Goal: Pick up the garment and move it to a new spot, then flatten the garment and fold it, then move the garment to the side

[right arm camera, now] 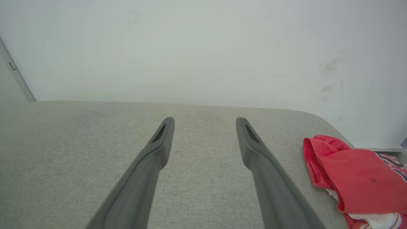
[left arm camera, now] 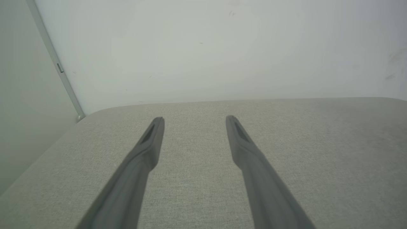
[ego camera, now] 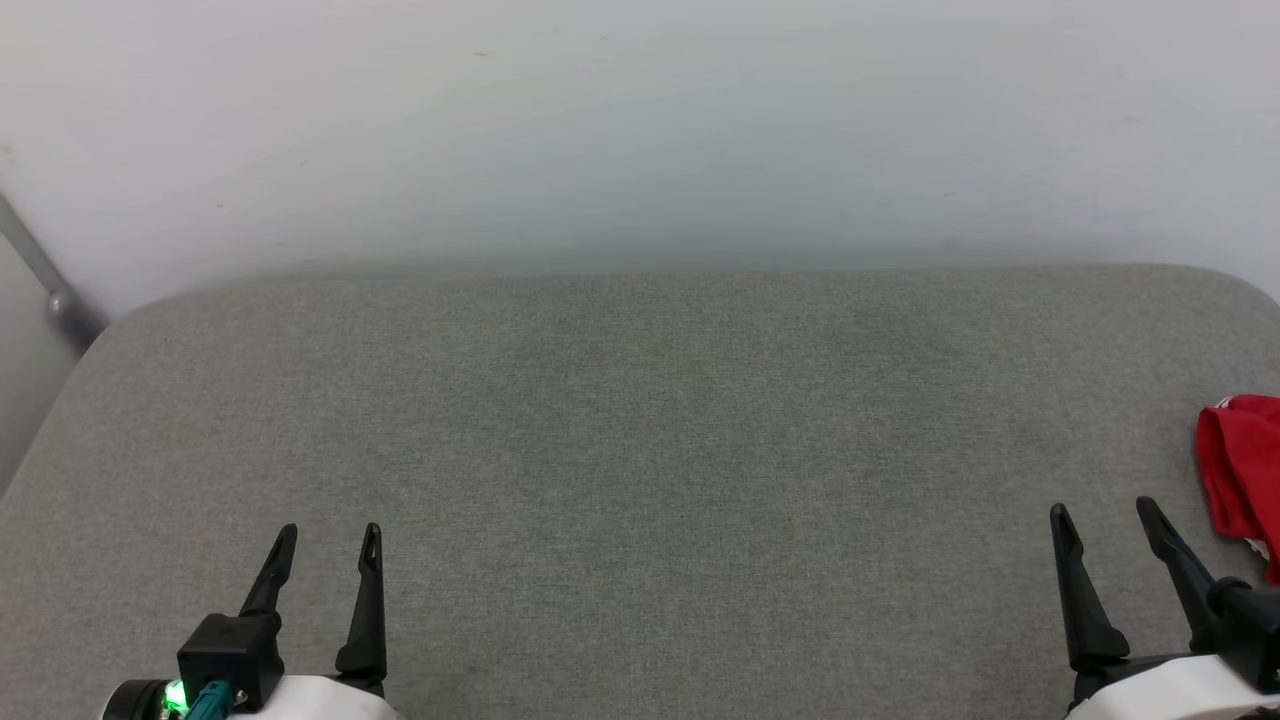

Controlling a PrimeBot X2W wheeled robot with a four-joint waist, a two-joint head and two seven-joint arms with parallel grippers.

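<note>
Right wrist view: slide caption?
Jaws open, right gripper hangs over grey cushion; crumpled red garment lies to its right.

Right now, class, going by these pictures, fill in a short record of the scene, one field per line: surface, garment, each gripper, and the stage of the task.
surface: grey fabric, rounded corners, against a pale wall
garment: red with some white, bunched up at the surface's right edge
left gripper: open, holding nothing, over bare fabric
right gripper: open, holding nothing, beside the garment, not touching it
task stage: garment not yet picked up
</note>
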